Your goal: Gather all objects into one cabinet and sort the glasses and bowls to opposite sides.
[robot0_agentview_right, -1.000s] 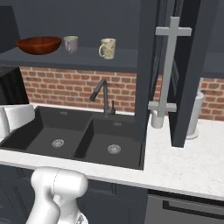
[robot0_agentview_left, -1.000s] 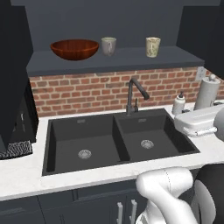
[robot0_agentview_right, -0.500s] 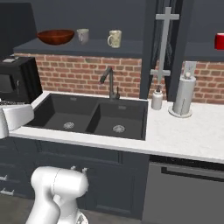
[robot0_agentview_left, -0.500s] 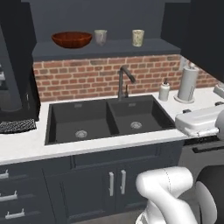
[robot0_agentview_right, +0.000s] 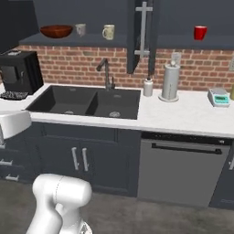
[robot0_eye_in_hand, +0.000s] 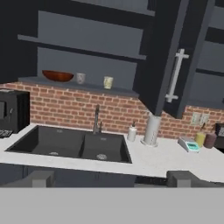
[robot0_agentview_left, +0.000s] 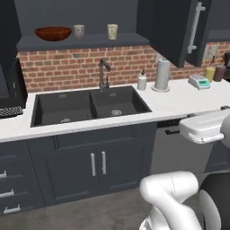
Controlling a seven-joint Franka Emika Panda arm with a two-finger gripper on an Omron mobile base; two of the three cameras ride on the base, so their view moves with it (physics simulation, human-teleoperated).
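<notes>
The end effector (robot0_eye_in_hand: 109, 177) stood with its fingers wide apart and held nothing, well back from the white surface (robot0_agentview_left: 179, 101). On the shelf of the dark charcoal wall cabinet (robot0_agentview_left: 85, 41) over the sink, the wide, shallow, glossy reddish-brown wooden bowl (robot0_agentview_left: 53, 33) sat at the left end, with the pale grey-white tapered cup (robot0_agentview_left: 79, 30) just beside it and the beige mottled cup (robot0_agentview_left: 112, 31) a little further right. The glossy bright red cup (robot0_agentview_right: 199, 32) stood apart on the shelf of the neighbouring cabinet, beyond the open door (robot0_agentview_right: 142, 34). That red cup looked light, rigid and rather slippery. A grip across its tapered wall near mid-height would likely suit, since a pinch near the rim might tip it.
</notes>
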